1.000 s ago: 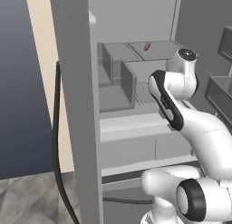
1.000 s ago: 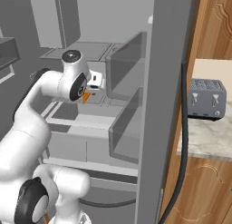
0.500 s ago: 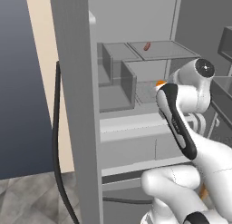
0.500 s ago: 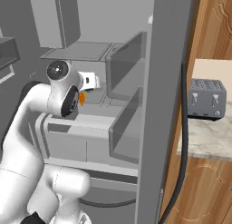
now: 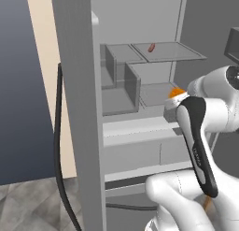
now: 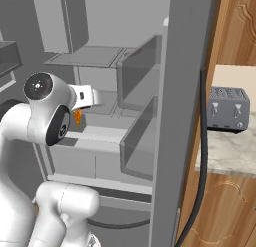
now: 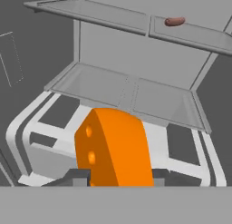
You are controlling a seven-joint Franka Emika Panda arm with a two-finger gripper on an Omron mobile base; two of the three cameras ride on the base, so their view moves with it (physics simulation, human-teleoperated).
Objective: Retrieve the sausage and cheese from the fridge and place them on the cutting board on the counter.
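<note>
Grey toaster (image 6: 227, 109) upright at right, beside brown wooden wall panel (image 6: 239, 28). Brown cabinet door (image 6: 220, 211) below it. Black fridge door handle in front. Cream wall (image 5: 44, 75) and dark blue panel (image 5: 18, 85) at left, grey tiled floor (image 5: 32, 206) beneath.

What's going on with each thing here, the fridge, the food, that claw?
Fridge: door open, grey shelves showing.
Cheese: held between the jaws, off the shelves, inside the open fridge.
Sausage: lying loose on the upper shelf, untouched.
Gripper: shut on the cheese.
Toaster: standing on the counter beside the fridge.
</note>
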